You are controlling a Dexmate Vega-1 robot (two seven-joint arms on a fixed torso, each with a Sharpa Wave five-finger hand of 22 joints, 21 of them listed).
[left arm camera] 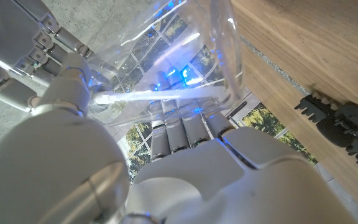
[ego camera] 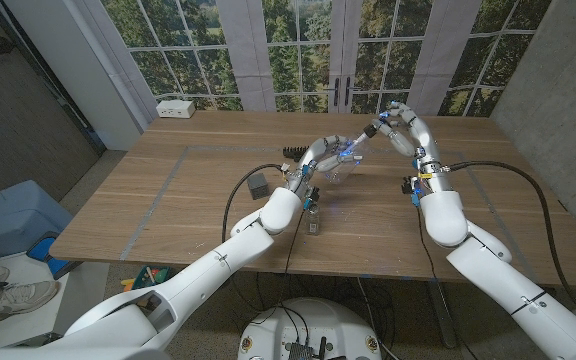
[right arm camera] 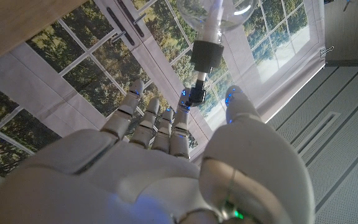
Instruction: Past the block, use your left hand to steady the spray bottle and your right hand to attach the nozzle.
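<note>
- Above the far middle of the wooden table [ego camera: 168, 200], the left hand [ego camera: 320, 158] was seen wrapped around the clear spray bottle [ego camera: 343, 160], which was held lifted and tilted, with its neck pointing toward the right hand [ego camera: 403, 128].
- From the left wrist view, the left hand [left arm camera: 185, 168] was seen with its fingers [left arm camera: 179, 134] pressed against the transparent wall of the spray bottle [left arm camera: 179, 56], so this hand was grasping the bottle.
- A pale dip tube [left arm camera: 160, 95] was seen lying inside the bottle, along its length.
- The right hand was raised just beside the bottle's neck, and the dark nozzle [ego camera: 376, 128] was seen between its fingertips and the bottle.
- From the right wrist view, the right hand [right arm camera: 166, 168] was seen with its fingers [right arm camera: 148, 124] reaching toward the nozzle [right arm camera: 205, 59], which sat at the neck of the bottle [right arm camera: 219, 9].
- A small dark part [right arm camera: 196, 94] below the nozzle was touched by the fingertips; whether it was truly pinched could not be told.
- Near the left wrist, a small dark block [ego camera: 259, 184] was standing on the table.
- A black toothed clip [left arm camera: 337, 121] was also lying on the wood, close to the bottle.
- At the far left edge of the table, a white power strip [ego camera: 176, 109] was placed.
</note>
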